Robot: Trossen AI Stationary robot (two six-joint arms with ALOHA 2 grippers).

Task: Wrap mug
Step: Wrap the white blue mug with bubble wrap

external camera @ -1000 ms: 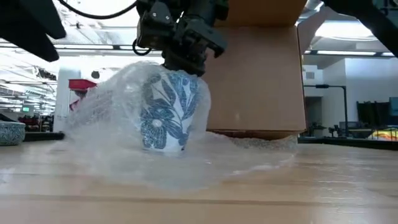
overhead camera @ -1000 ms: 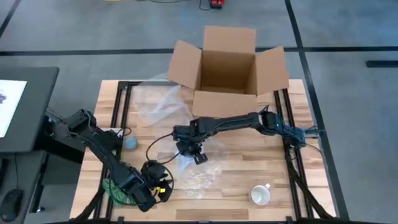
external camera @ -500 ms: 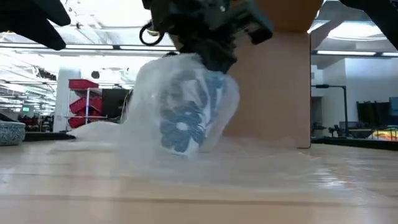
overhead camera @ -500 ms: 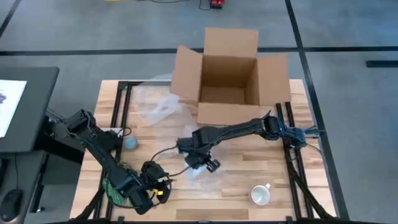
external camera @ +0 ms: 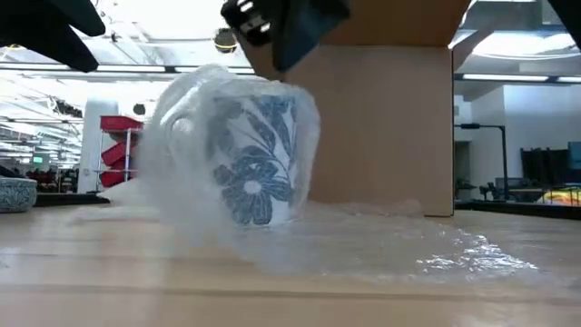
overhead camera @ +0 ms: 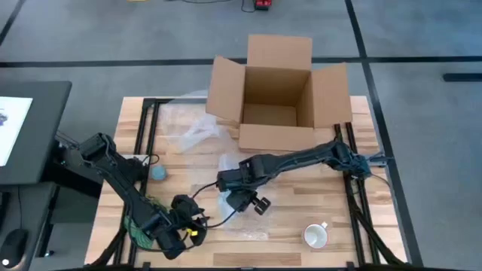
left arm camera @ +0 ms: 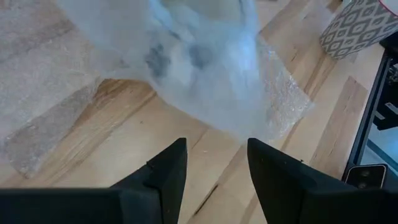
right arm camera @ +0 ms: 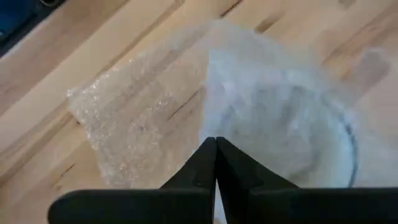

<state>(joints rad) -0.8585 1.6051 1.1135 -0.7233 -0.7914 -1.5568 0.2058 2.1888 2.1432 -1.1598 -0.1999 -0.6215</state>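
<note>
**Floral mug under bubble wrap at mid-table**

The blue-flowered mug (external camera: 254, 163) is seen standing near the middle of the wooden table (overhead camera: 301, 199), draped in clear bubble wrap (external camera: 363, 250) that is spread over the boards around it. In the low view the mug is slightly tilted, and the film is gathered up over its rim. The right gripper (overhead camera: 242, 194) is positioned directly above the mug, reached in from the right side of the table. In the right wrist view its fingers (right arm camera: 214, 162) are pressed tightly together with no gap between them, and no wrap is pinched at their tips, above the mug near its rim.

The left gripper (overhead camera: 183, 226) is held low near the front left part of the table, just beside the wrap's edge. Its fingers (left arm camera: 168, 171) are parted with a clear gap, and nothing is held between them.

A open cardboard box (overhead camera: 279, 94) is placed at the back of the table. A white mug (overhead camera: 315, 235) is lying near the front right, well apart from the wrapped one, and a small blue-grey bowl (overhead camera: 159, 172) is seen on the left side.
</note>
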